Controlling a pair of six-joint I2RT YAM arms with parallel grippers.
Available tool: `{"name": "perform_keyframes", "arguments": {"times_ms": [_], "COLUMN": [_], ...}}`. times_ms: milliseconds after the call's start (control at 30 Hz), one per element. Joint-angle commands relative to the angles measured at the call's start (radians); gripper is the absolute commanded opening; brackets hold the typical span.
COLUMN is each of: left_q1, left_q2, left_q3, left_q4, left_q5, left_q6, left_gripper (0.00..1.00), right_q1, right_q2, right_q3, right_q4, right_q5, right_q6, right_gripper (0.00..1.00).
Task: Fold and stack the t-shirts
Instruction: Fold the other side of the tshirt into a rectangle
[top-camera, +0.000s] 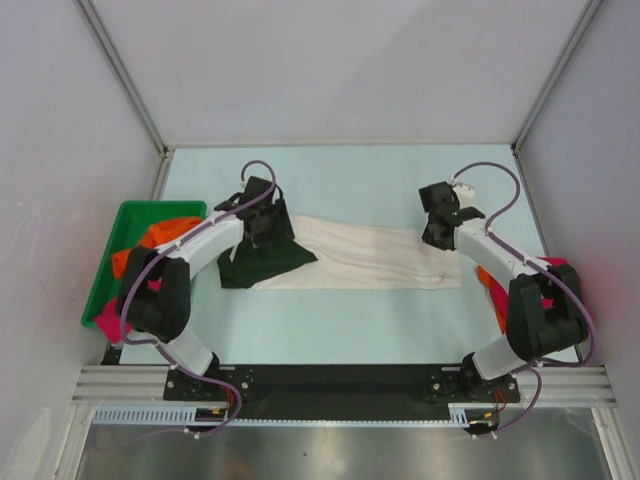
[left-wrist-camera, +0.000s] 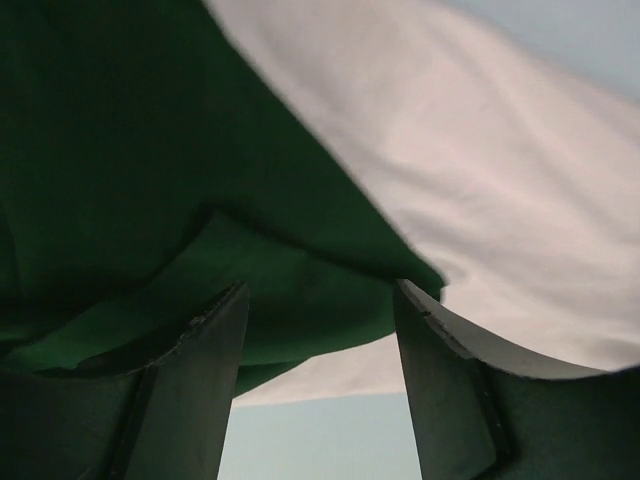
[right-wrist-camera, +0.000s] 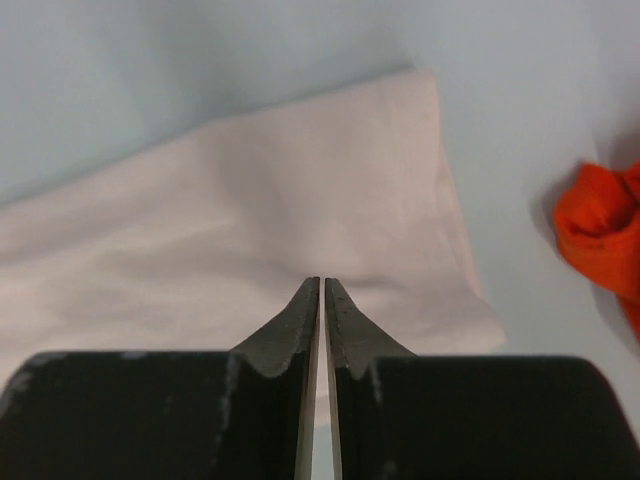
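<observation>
Top external: cream t-shirt (top-camera: 370, 258) lies as a long band across the table (top-camera: 330, 330), its dark green sleeve (top-camera: 262, 262) under the spread-jawed left gripper (top-camera: 262, 220), right gripper (top-camera: 438, 228) clenched, nothing seen between, above the other end; limp, light cloth, best pinched at corners.

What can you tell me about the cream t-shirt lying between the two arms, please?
The cream t-shirt is soft, lightly wrinkled cloth, folded into a long band lying across the table, left to right. Its dark green sleeve bunches at the left end under the open left pincer. The shut right pincer is over the right end; contact is unclear.
</observation>
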Motion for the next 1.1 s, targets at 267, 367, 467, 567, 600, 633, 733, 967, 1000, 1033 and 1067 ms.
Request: {"name": "perform_keyframes", "arguments": {"times_ms": [267, 367, 467, 567, 600, 633, 733, 967, 1000, 1033, 1067], "left_q1": [0.008, 0.009, 0.009, 0.008, 0.009, 0.009, 0.018, 0.048, 0.048, 0.048, 0.049], "left_q2": [0.031, 0.086, 0.138, 0.198, 0.21, 0.221, 0.259, 0.344, 0.356, 0.361, 0.364], "left_q3": [-0.1, -0.064, -0.022, 0.03, 0.054, 0.062, 0.101, 0.212, 0.22, 0.228, 0.239], "left_q4": [0.022, -0.001, -0.013, -0.036, -0.041, -0.043, -0.046, -0.087, -0.089, -0.093, -0.095], "left_q5": [-0.051, -0.046, -0.043, -0.038, -0.038, -0.037, -0.031, -0.014, -0.018, -0.02, -0.021], "left_q6": [-0.033, -0.035, -0.03, -0.024, -0.024, -0.024, -0.024, -0.012, -0.01, -0.009, -0.007], "left_gripper": [0.63, 0.61, 0.61, 0.6, 0.6, 0.6, 0.6, 0.6, 0.6, 0.59, 0.59], "right_q1": [-0.006, -0.011, -0.014, -0.023, -0.031, -0.035, -0.061, -0.117, -0.12, -0.123, -0.124], "right_q2": [0.111, 0.166, 0.209, 0.248, 0.257, 0.265, 0.3, 0.378, 0.387, 0.392, 0.397], "right_q3": [-0.076, -0.053, -0.024, 0.01, 0.02, 0.028, 0.059, 0.132, 0.143, 0.146, 0.151], "right_q4": [0.074, 0.067, 0.063, 0.06, 0.058, 0.057, 0.054, 0.037, 0.038, 0.038, 0.038], "right_q5": [0.004, -0.005, -0.008, -0.011, -0.009, -0.009, -0.017, -0.039, -0.042, -0.043, -0.045], "right_q6": [0.034, 0.041, 0.038, 0.03, 0.027, 0.024, 0.022, 0.028, 0.027, 0.028, 0.028], "right_gripper": [0.07, 0.07, 0.08, 0.08, 0.07, 0.07, 0.08, 0.06, 0.06, 0.06, 0.06]}}
